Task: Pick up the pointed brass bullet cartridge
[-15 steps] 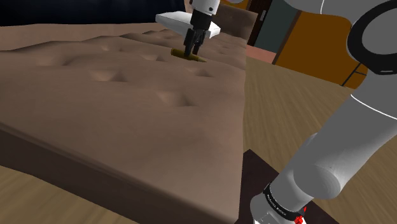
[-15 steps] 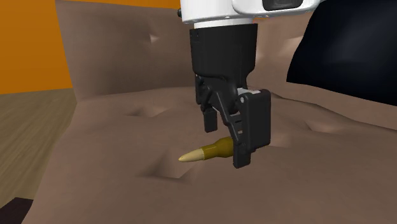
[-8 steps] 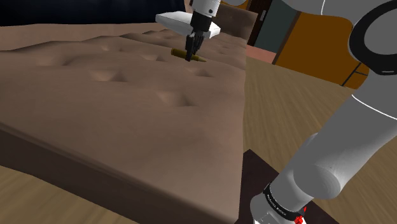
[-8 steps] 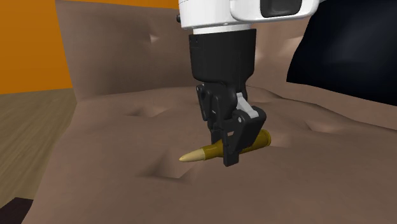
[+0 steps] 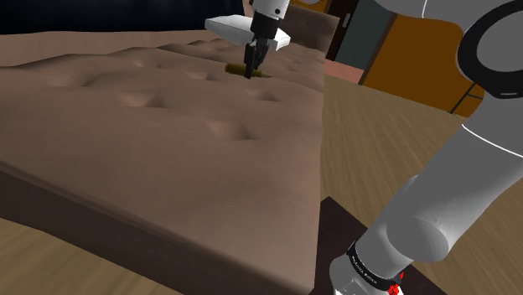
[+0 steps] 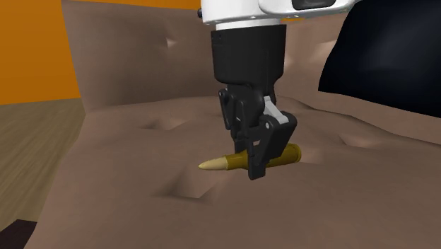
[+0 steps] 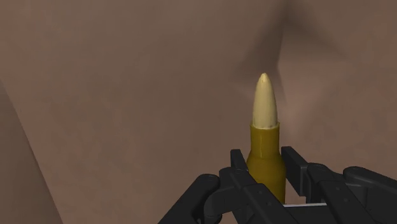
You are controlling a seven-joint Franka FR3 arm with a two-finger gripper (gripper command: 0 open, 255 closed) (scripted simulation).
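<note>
The brass bullet cartridge (image 6: pixel 225 162) has a pale pointed tip and a darker gold case. It hangs level just above the brown tufted bed (image 6: pixel 127 191), clasped around its case by my black gripper (image 6: pixel 256 159), which is shut on it. In the wrist view the cartridge (image 7: pixel 264 143) points away from the hand between the two fingers (image 7: pixel 236 167). From the shoulder view my gripper (image 5: pixel 250 71) sits at the far end of the bed, with a bit of the cartridge (image 5: pixel 232 66) showing beside it.
A white pillow (image 5: pixel 228 28) lies just behind the gripper. The bed's edge (image 5: pixel 320 134) drops to a wooden floor (image 5: pixel 377 142). Orange walls (image 6: pixel 35 49) and a dark pillow-like shape (image 6: pixel 389 53) stand nearby. My stand (image 5: pixel 352 243) is at the lower right.
The fingers closed on the cartridge's case, and the cartridge has risen slightly off the bed, its tip now higher than before.
</note>
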